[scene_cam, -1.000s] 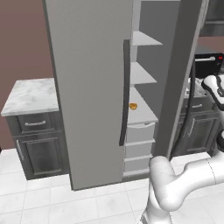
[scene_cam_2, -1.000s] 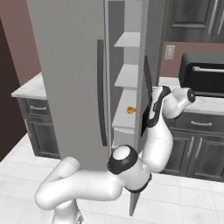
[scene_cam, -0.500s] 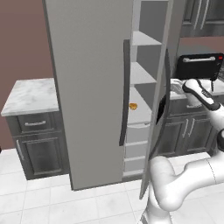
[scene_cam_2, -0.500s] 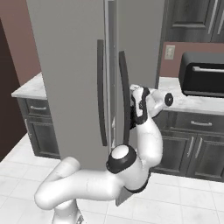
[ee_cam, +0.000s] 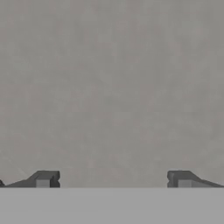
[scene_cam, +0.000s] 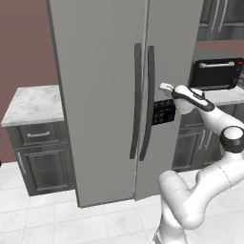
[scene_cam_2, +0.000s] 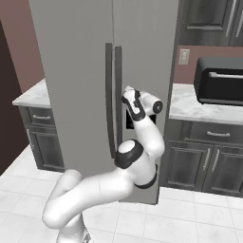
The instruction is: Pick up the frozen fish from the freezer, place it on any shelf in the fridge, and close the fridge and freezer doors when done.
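Observation:
The fridge and freezer doors both stand shut, flat and grey, their dark curved handles (scene_cam: 143, 102) side by side. The wide fridge door (scene_cam: 95, 95) is on the left. The narrower freezer door (scene_cam: 174, 52) on the right carries a black dispenser panel (scene_cam: 163, 113). My gripper (scene_cam: 165, 87) rests against the freezer door just above that panel, also seen as the gripper (scene_cam_2: 127, 96) beside the handles (scene_cam_2: 113, 95). In the hand view the gripper (ee_cam: 112, 179) is open, its fingertips (ee_cam: 43, 179) wide apart with bare grey door (ee_cam: 112, 87) close ahead. The frozen fish and the shelf are hidden behind the doors.
A marble counter (scene_cam: 31, 104) over dark cabinets (scene_cam: 43, 162) stands left of the unit. On the right, a black oven (scene_cam: 215, 74) sits on another counter (scene_cam_2: 190, 104) with dark cabinets (scene_cam_2: 204, 161) below. White tiled floor (scene_cam: 57, 219) lies in front.
The freezer door swung from wide open to fully shut, covering the shelves and the orange lump. My hand followed it leftward against the door face.

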You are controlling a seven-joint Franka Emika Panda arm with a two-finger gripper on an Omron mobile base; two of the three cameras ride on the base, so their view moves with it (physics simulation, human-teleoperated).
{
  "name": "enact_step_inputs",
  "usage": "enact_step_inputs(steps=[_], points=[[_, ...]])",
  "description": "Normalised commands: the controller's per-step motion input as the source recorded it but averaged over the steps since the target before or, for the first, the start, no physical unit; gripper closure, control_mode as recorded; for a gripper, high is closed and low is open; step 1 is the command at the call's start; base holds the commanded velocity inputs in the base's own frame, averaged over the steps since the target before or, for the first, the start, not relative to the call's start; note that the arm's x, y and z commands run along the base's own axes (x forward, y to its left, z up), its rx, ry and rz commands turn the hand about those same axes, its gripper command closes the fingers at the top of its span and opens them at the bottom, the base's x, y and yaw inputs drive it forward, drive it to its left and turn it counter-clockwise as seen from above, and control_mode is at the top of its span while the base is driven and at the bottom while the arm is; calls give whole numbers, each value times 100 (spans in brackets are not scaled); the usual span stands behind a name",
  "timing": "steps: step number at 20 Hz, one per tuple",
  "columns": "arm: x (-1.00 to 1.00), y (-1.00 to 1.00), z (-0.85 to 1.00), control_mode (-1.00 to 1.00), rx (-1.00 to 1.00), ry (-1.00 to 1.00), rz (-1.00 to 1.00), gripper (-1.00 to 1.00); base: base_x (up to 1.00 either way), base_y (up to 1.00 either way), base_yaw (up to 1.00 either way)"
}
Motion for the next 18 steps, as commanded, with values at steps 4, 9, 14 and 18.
enact_step_inputs(steps=[4,9,14,18], points=[[84,26,4,-100,0,0,-17,-100,0,0,0],[70,3,2,-100,0,0,-16,-100,0,0,0],[-8,0,1,-100,0,0,0,-100,0,0,0],[0,0,0,-100,0,0,0,-100,0,0,0]])
